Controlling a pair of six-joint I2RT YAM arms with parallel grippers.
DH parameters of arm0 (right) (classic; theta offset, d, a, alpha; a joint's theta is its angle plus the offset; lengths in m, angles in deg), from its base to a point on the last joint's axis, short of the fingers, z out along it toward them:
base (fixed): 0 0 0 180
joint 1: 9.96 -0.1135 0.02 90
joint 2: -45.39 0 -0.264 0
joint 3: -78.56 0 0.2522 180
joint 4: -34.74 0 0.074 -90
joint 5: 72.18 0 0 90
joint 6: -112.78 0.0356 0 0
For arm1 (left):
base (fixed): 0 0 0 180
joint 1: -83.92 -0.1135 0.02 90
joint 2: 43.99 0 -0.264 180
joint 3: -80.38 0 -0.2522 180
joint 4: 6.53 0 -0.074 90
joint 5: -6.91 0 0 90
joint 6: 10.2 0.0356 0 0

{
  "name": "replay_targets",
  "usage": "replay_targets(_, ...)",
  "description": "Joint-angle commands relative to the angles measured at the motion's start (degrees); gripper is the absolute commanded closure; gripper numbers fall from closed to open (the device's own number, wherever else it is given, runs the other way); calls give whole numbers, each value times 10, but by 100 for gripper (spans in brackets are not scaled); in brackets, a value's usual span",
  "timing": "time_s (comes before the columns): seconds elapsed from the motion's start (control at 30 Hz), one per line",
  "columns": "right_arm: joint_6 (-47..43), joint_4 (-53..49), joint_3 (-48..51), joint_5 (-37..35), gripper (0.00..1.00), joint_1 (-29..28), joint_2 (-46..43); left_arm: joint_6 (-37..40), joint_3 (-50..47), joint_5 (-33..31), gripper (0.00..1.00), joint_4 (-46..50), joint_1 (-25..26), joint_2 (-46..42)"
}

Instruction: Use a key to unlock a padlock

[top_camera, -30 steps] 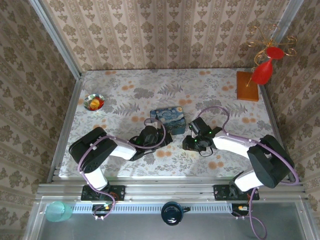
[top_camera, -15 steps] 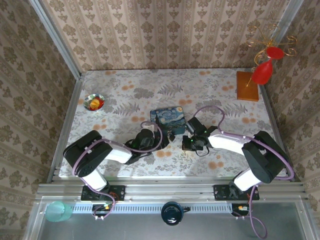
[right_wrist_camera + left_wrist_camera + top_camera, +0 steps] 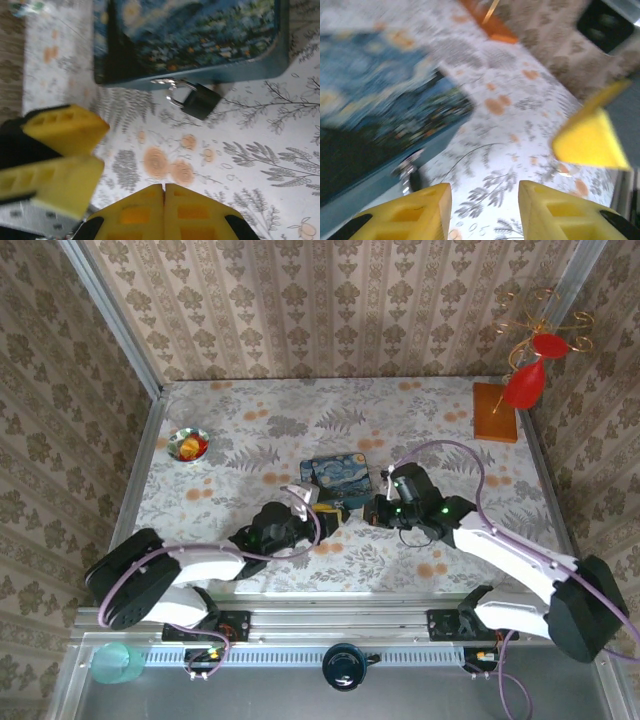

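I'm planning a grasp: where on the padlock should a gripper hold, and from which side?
Probably the padlock by its dark body, pinched across the narrow sides, coming from the open table side: the shackle end lies against the blue tin, blocking that side.

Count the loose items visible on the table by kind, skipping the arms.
tin: 1
padlock: 1
bowl: 1
orange stand: 1
red goblet: 1
total: 5, not counting what is in the bowl
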Motion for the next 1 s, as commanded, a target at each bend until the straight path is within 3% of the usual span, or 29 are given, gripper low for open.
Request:
replay_targets(0.0, 57, 13, -4, 15, 100, 2, -42, 165, 0, 26, 60, -21, 23, -34)
replay_targets(0.17, 93, 34, -1, 16, 100, -6, -98, 255, -25, 64, 60, -124, 42, -29)
replay_targets(0.4, 91, 32, -6, 27, 100, -22, -142, 280, -31, 72, 61, -252, 56, 43)
replay_targets(0.97, 80, 38, 1, 18, 100, -58, -154, 300, -11, 57, 74, -257, 71, 63)
